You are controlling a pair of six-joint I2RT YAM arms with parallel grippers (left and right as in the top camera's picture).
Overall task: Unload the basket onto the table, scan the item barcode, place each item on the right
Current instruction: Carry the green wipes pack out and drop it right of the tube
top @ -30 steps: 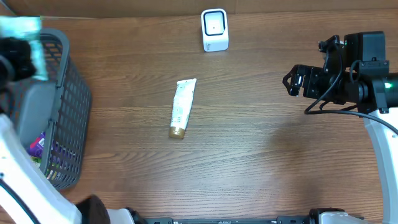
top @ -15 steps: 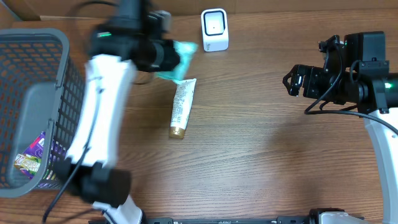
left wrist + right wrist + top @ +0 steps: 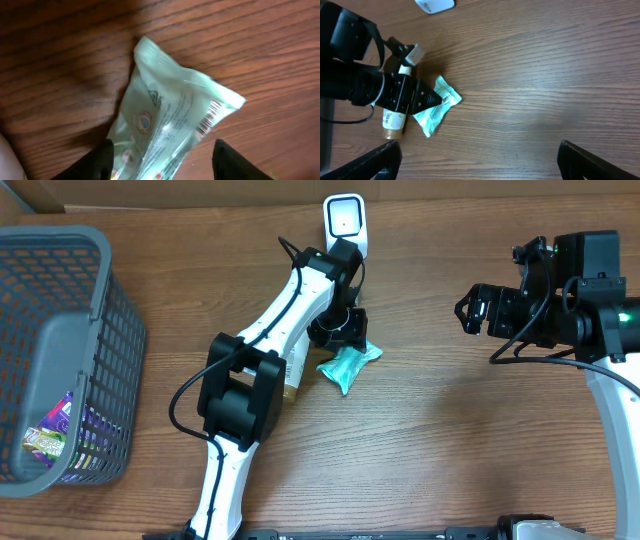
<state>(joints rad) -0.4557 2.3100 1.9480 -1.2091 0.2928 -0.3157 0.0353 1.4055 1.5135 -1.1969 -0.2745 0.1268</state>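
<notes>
A mint-green packet (image 3: 349,366) lies on the wooden table just right of a white tube (image 3: 290,388), and its barcode (image 3: 209,118) faces up in the left wrist view. My left gripper (image 3: 343,346) hangs right over the packet (image 3: 167,117), open, one finger (image 3: 102,161) at its edge and the other clear of it. The white scanner (image 3: 345,226) stands at the table's far edge, behind the left arm. Off to the right, my right gripper (image 3: 470,310) stands wide open with nothing in it. In the right wrist view, the packet (image 3: 436,106) shows beyond that gripper (image 3: 480,155).
A grey mesh basket (image 3: 118,350) with a few wrapped items inside stands at the left edge. The left arm stretches from the front edge across the tube (image 3: 395,120), hiding most of it. Bare wood lies between the packet and the right arm.
The left arm swung from the basket to the table's middle, carrying the green packet. Its jaws then opened, and the packet now rests on the table. The right arm stayed still.
</notes>
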